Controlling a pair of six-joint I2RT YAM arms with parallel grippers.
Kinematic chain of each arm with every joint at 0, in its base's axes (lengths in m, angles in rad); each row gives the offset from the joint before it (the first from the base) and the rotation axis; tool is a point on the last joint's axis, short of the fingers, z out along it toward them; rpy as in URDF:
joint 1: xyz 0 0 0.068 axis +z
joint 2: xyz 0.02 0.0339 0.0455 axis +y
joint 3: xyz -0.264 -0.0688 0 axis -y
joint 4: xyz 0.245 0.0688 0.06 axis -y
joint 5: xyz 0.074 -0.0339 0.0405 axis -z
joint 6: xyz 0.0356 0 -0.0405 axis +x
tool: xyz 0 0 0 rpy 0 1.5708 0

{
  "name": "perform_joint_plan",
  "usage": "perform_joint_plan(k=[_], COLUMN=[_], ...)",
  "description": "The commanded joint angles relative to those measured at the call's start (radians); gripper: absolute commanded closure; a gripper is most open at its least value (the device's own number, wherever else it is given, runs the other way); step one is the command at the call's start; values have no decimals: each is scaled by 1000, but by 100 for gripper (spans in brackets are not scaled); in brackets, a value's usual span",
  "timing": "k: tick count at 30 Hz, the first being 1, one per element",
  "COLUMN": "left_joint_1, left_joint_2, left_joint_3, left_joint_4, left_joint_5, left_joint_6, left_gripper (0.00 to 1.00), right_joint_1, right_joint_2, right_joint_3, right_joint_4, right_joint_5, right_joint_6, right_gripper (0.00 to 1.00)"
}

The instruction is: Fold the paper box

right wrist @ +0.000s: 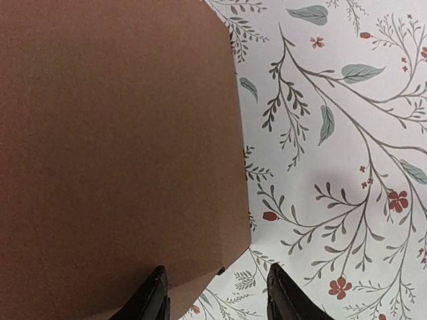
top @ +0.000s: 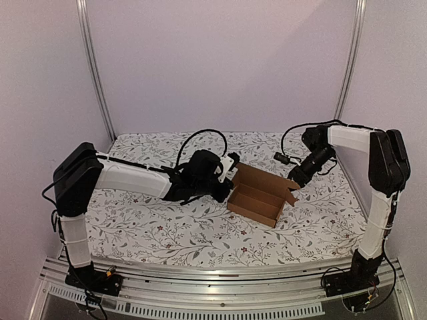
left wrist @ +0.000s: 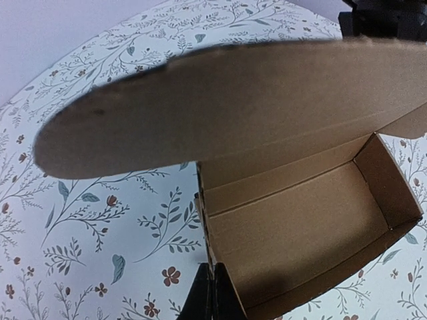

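The paper box (top: pixel 257 193) is plain brown cardboard. It stands in the middle of the table as an open oblong tray with its lid flap (left wrist: pixel 233 100) raised at the back. My left gripper (top: pixel 229 175) is at the box's left end. In the left wrist view its jaws (left wrist: pixel 213 293) are pressed together on the tray's short end wall, with the tray's inside (left wrist: pixel 300 227) beyond them. My right gripper (top: pixel 298 176) is at the box's back right corner. It is open (right wrist: pixel 217 297), with a corner of a brown panel (right wrist: pixel 113 133) between its fingers.
A white cloth with a floral print (top: pixel 167 227) covers the table. White walls with aluminium posts (top: pixel 97 73) close the back and sides. A metal rail (top: pixel 200 297) runs along the near edge. The right arm (left wrist: pixel 387 20) shows beyond the lid.
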Motion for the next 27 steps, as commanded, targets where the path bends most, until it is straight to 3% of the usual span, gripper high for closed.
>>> perform_joint_plan(k=[1, 12, 15, 19, 23, 27], left_joint_1=[-27, -28, -29, -29, -30, -33], left_joint_2=[30, 27, 25, 24, 15, 23], left_joint_3=[21, 20, 23, 45, 52, 52], left_joint_4=[17, 15, 18, -8, -22, -24], left_joint_5=[25, 34, 35, 41, 30, 20], left_joint_6=[-10, 1, -2, -35, -72, -85], left_gripper=[100, 100, 100, 100, 100, 100], right_joint_1=[15, -189, -198, -164, -134, -96], right_joint_2=[-37, -81, -152, -256, -317, -354], right_joint_3=[-17, -16, -97, -169, -230, -300], right_joint_4=[35, -112, -93, -59, -7, 56], right_joint_5=[44, 107, 119, 73, 35, 47], right_joint_6=[52, -163, -279, -299, -252, -211], right_gripper=[52, 52, 51, 52, 59, 75])
